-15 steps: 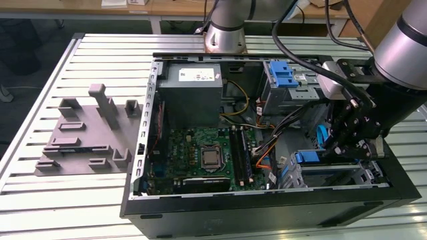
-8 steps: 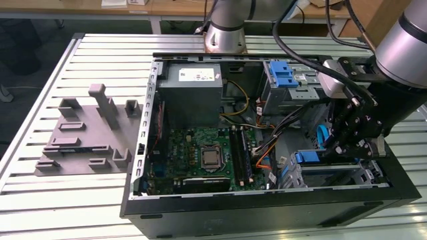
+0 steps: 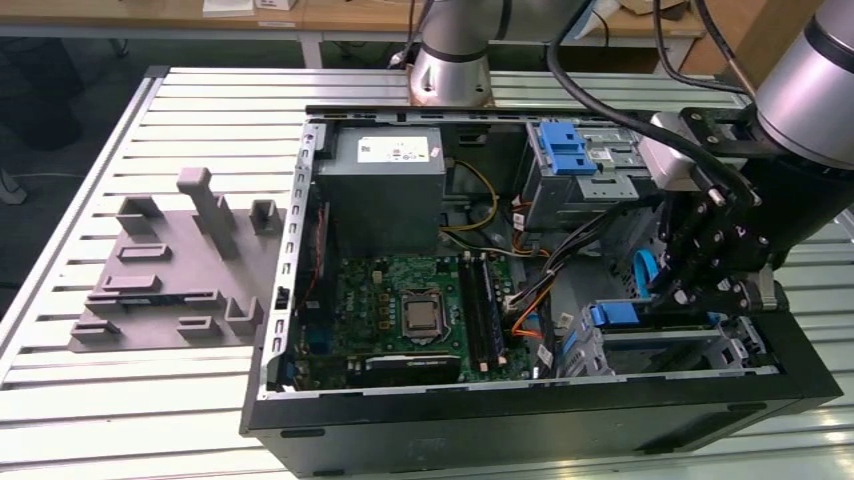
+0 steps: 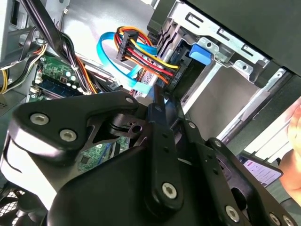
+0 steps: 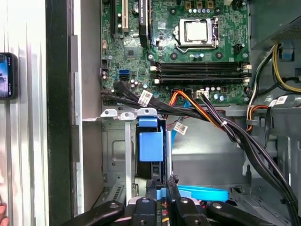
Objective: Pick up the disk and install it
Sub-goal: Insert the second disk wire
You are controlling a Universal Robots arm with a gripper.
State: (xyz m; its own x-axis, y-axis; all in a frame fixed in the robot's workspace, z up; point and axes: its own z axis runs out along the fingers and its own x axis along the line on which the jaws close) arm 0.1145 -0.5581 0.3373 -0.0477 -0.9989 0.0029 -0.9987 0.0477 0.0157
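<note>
You see the computer case (image 3: 534, 415) lying open on the slatted metal table (image 3: 80, 400), with the arm reaching in from the exterior view's right. The gripper (image 3: 678, 295) hangs low over the corner of the case that is nearest the camera, on the exterior view's right. It is just above the lower drive cage (image 3: 727, 350).

The disk (image 3: 617, 313) sits in that cage with its blue end tab pointing towards the motherboard (image 3: 400, 300). In the first wrist view you look along the disk (image 5: 151, 146). It stands on edge in a slot between the metal rails of the cage (image 5: 117, 155), with the tab at the end away from the gripper (image 5: 161, 186). The gripper meets the disk's near end, and a sliver of blue shows right at its tip. You cannot tell from any view whether the gripper is spread, pressed together or pinching the disk there.

In the second wrist view the gripper (image 4: 157, 101) points at the mouth of the cage. The blue tab (image 4: 200, 52) lies just beyond it, and a bundle of red, yellow and orange wires (image 4: 141, 52) with a flat blue cable (image 4: 106, 49) runs just beside the tip.

Further back in the exterior view, you find the grey power supply box (image 3: 387, 190) in the case's far corner. An upper drive cage with a blue latch (image 3: 567, 150) stands beside it. A grey moulded holder (image 3: 174, 270) lies on the table, right beside the case on the exterior view's left.
</note>
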